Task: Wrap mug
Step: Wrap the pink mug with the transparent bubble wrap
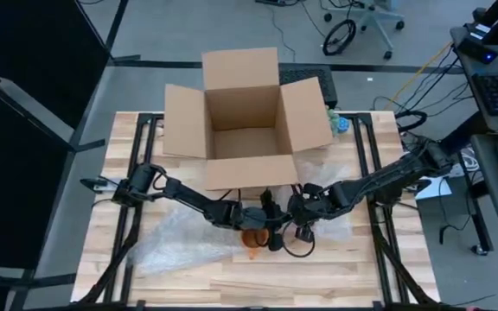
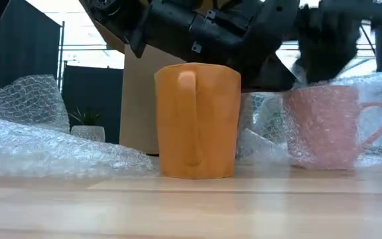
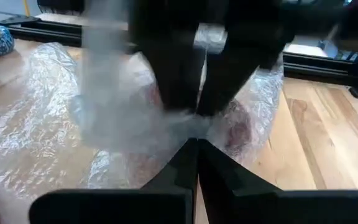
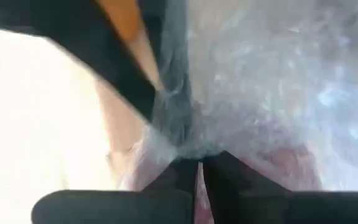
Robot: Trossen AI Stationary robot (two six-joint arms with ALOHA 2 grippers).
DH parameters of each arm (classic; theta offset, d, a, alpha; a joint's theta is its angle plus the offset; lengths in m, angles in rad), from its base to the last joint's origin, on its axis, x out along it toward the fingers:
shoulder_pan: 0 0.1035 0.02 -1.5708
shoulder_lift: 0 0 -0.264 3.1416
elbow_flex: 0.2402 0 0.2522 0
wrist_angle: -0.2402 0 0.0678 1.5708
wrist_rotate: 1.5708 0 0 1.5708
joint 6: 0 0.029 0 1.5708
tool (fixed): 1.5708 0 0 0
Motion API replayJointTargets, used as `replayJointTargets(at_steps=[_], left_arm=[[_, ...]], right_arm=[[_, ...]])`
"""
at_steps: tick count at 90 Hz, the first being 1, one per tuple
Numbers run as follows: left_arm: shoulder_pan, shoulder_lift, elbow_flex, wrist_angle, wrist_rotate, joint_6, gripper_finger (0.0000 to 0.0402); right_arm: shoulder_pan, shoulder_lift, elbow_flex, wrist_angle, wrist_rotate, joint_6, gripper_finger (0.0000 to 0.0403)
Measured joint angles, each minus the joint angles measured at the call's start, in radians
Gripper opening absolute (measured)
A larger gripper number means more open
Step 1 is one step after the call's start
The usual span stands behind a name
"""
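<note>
A pink mug [image 2: 327, 126] stands upright on the table, its handle toward the right of the low view, with bubble wrap [image 2: 350, 93] draped over and around it. An orange mug [image 2: 197, 123] stands bare beside it, also seen from above [image 1: 253, 238]. More of the bubble wrap [image 1: 180, 240] lies spread toward the table's left. My left gripper [image 3: 197, 148] and my right gripper [image 4: 198, 167] meet tip to tip above the pink mug, each shut on the wrap. In the high view the grippers [image 1: 279, 216] hide the pink mug. My left gripper pinches a gathered bit of the bubble wrap [image 3: 188, 127] between its two fingertips, coming from the table's left. The wrap rises from the pink mug to the fingers. My right gripper pinches the wrap [image 4: 194, 146] over the pink mug between its fingertips, coming from the table's right. One layer or several, I cannot tell.
An open cardboard box [image 1: 245, 117] stands just beyond the grippers, its near flap [image 1: 249, 173] hanging toward them. A small blue pot [image 1: 340, 123] sits at the box's right. Bare wood [image 1: 318, 276] lies along the near edge.
</note>
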Motion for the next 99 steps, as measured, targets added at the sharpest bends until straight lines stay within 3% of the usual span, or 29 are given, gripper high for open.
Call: replayJointTargets(at_steps=[22,43,49,61,75,99], left_arm=[[0.001,0.000,0.000,-0.001,0.001,0.000,0.0000],[0.001,0.000,0.000,0.000,0.001,0.001,0.0000],[0.001,0.000,0.000,0.000,0.001,0.001,0.0000],[0.001,0.000,0.000,0.000,0.001,0.000,0.0000],[0.001,0.000,0.000,0.000,0.001,0.000,0.0000],[0.002,0.000,0.001,0.011,0.004,0.005,0.0000]], right_arm=[[0.015,-0.001,0.188,-0.287,0.028,-0.016,0.0019],[0.013,-0.002,0.236,-0.363,0.161,-0.052,0.0065],[0.007,-0.003,0.213,-0.358,0.201,-0.053,0.0086],[-0.020,-0.002,0.116,-0.304,0.182,-0.048,0.0133],[-0.051,-0.002,-0.037,-0.119,0.143,-0.028,0.0176],[-0.056,-0.005,-0.237,0.133,0.127,0.060,0.0189]])
